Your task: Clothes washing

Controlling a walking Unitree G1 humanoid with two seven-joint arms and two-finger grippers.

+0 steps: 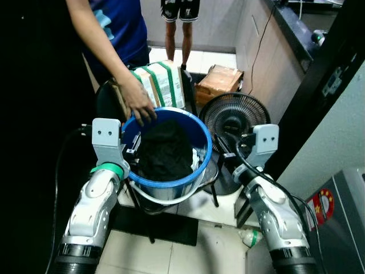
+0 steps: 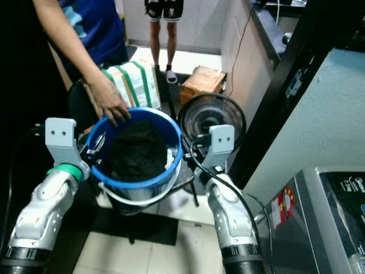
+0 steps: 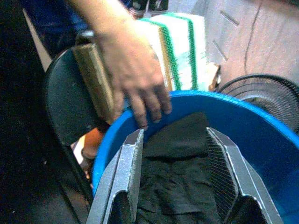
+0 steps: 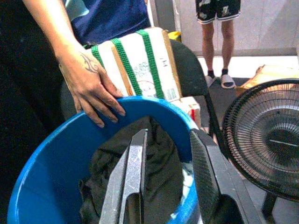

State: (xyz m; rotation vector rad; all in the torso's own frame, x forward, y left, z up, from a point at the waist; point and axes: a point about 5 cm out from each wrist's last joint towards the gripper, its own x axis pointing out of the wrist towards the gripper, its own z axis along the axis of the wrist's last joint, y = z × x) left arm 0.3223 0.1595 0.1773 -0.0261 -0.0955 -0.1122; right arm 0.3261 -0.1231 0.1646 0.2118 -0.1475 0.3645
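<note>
At centre frame, a round blue plastic bucket (image 1: pixel 201 138) holds a crumpled black cloth garment (image 1: pixel 165 149), with a person's hand (image 1: pixel 137 103) resting on its upper-left rim. The left gripper (image 3: pixel 175 179) and right gripper (image 4: pixel 168 179) flank it, jaws parted, holding nothing. The garment looks soft, light and floppy; pinch a raised fold.

My two silver arms reach forward, bent at the elbows. My left gripper (image 3: pixel 180 177) has its fingers spread apart. My right gripper (image 4: pixel 168 177) has its fingers apart too.
</note>
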